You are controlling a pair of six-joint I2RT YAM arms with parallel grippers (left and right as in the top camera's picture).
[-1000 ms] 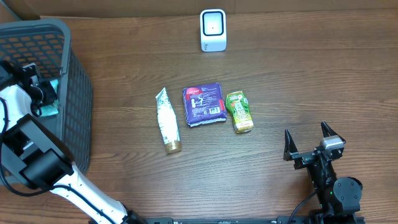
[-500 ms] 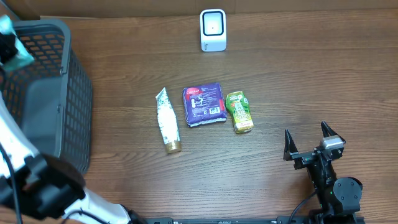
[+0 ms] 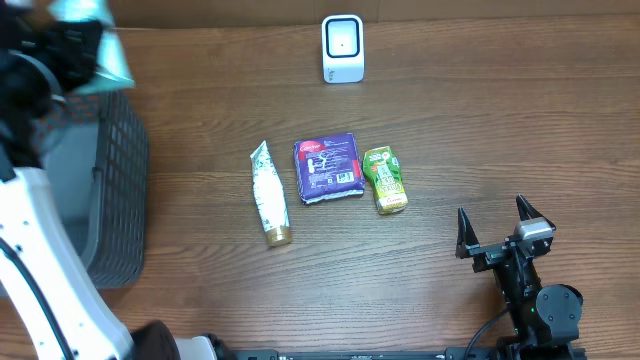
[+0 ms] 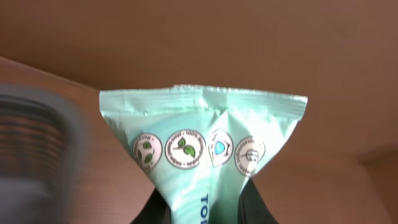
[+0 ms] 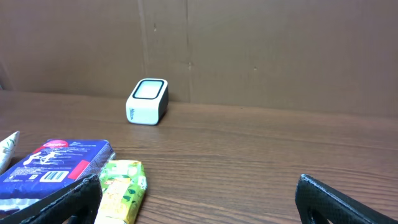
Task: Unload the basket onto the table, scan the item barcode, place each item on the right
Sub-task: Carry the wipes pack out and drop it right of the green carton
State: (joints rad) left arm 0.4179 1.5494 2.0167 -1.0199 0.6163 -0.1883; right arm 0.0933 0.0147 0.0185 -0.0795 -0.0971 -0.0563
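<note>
So the left jaws are clamped shut on a mint-green packet (image 4: 205, 143). In the left wrist view it fans out above the dark fingers (image 4: 255, 208), with a crimped top seal and a row of little round icons across it. From overhead the packet (image 3: 95, 50) is blurry, held up in the air far to the left of the white scanner (image 3: 343, 48) and well apart from it, over the far rim of the grey basket (image 3: 110, 180). The white left arm (image 3: 35, 230) runs up that same side. I can't make out any barcode on the packet.

The scanner stands upright at the back of the wooden surface (image 3: 500, 120). Three things lie in a row in front of it and a bit to its left: a white tube (image 3: 268, 193), a purple pack (image 3: 329, 168) and a green pouch (image 3: 385, 179). The pouch lies just beside the purple pack and the tube is a little further off.

The right jaws are spread wide and holding nothing, sitting low well in front of the scanner and off to its right. The right wrist view looks back at the scanner (image 5: 148, 101) between the two black fingers (image 5: 339, 199).
</note>
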